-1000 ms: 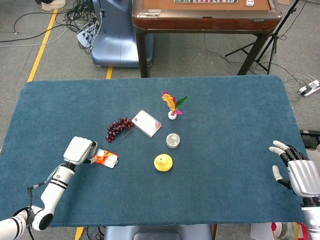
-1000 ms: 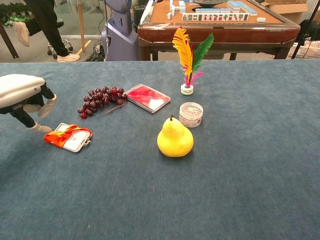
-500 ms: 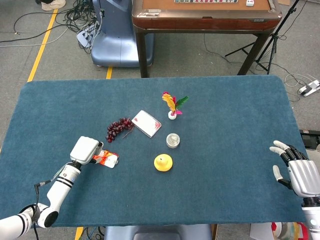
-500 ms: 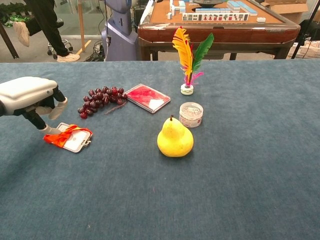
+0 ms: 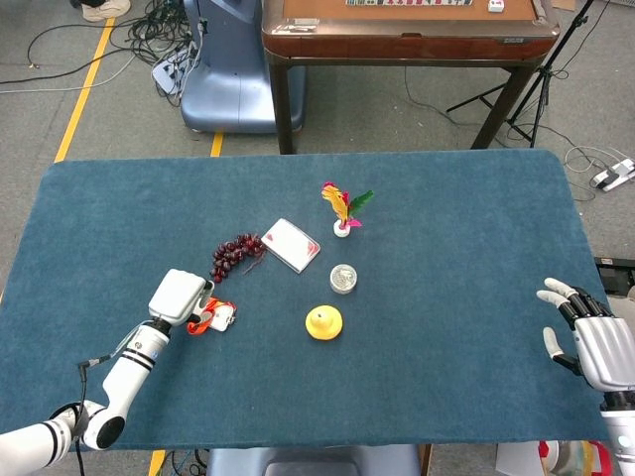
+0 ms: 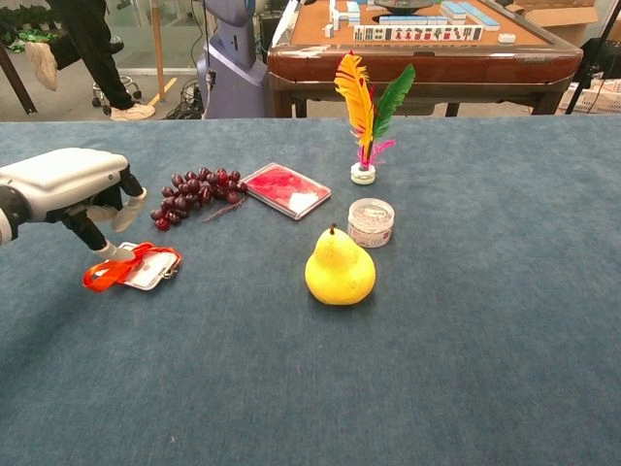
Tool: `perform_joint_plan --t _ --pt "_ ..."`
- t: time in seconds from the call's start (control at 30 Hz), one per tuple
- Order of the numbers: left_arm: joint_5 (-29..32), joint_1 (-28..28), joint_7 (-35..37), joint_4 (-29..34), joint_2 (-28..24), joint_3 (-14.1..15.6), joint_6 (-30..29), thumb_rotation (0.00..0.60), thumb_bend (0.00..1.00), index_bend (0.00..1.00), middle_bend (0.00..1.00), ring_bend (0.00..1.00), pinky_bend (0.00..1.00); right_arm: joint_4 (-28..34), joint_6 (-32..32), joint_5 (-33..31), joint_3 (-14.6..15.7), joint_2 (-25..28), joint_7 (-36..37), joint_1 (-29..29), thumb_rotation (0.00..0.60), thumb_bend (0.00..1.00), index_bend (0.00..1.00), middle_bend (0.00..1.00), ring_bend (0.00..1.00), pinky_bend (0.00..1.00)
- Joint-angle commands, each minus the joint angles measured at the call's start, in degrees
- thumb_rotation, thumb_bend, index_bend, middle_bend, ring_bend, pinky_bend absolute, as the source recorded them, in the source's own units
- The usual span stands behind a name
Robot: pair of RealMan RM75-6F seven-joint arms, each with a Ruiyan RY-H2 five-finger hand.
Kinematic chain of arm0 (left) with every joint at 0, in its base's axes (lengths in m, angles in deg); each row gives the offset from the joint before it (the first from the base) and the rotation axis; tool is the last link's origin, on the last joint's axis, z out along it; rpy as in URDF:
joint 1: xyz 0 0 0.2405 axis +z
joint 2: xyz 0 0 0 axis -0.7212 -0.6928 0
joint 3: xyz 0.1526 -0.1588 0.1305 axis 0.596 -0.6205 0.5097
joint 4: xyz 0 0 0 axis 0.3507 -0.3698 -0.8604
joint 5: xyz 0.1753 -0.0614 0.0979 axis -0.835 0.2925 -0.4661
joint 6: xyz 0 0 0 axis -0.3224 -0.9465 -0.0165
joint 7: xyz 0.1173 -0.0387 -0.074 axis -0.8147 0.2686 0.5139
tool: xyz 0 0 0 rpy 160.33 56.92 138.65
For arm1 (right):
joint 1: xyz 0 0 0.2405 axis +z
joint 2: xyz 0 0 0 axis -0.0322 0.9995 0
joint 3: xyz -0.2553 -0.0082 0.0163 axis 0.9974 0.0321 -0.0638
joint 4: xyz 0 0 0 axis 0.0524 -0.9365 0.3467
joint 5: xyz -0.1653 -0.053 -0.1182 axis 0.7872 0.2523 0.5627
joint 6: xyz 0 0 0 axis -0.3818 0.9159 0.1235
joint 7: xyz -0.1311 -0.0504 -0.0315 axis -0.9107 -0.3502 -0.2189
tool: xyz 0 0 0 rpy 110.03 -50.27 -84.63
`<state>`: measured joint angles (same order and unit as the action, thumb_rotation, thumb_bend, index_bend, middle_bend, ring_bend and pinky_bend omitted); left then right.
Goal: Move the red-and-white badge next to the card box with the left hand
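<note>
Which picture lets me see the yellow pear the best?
The chest view. There the yellow pear stands close to the camera, seen from the side, so its stem and rounded shape show clearly. In the head view the yellow pear is seen from above and looks like a small yellow blob, with its pear shape hard to tell.

Table [image 5: 446, 297] cloth matt, napped (felt-like); pear [image 6: 340, 269] matt, smooth.

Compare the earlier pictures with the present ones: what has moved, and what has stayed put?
The left robot hand slid rightward toward the dark purple grape bunch, fingertips barely shifting the red-and-white badge. The red card box, yellow pear and open right robot hand stayed put.
</note>
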<state>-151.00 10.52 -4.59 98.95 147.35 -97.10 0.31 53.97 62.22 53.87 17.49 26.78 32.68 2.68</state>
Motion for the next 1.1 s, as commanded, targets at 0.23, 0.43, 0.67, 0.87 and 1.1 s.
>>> perform_joint_plan --t 0.23,0.43,0.67,0.87,1.1 --pt "1.0 0.5 -0.9 -0.5 -0.8 0.5 -0.2 0.6 0.0 0.77 1.0 0.99 1.0 0.0 0.0 0.0 0.0 0.1 0.1 0.0 0.6 0.47 0.27 0.2 0.16 0.36" --pt "1.3 0.5 -0.8 -1.7 -0.8 1.0 0.4 0.6 0.0 0.77 1.0 0.99 1.0 0.1 0.0 0.0 0.0 0.1 -0.1 0.0 0.6 0.47 0.27 0.2 0.16 0.36" --pt "1.2 0.1 -0.8 -1.4 -0.3 0.8 0.5 0.6 0.0 0.77 1.0 0.99 1.0 0.2 0.1 -0.1 0.0 0.1 0.0 -0.1 0.6 0.47 0.27 0.2 0.16 0.36" --pt "1.9 -0.5 -1.9 -1.3 0.5 0.8 1.1 0.6 0.0 0.77 1.0 0.99 1.0 0.2 0.2 0.1 0.1 0.3 0.3 -0.2 0.6 0.47 0.27 0.2 0.16 0.36" --pt "2.8 -1.0 -2.3 -2.2 1.6 0.6 2.0 0.6 0.0 0.77 1.0 0.99 1.0 0.2 0.5 0.2 0.0 0.5 0.8 -0.3 0.6 0.47 0.27 0.2 0.16 0.36"
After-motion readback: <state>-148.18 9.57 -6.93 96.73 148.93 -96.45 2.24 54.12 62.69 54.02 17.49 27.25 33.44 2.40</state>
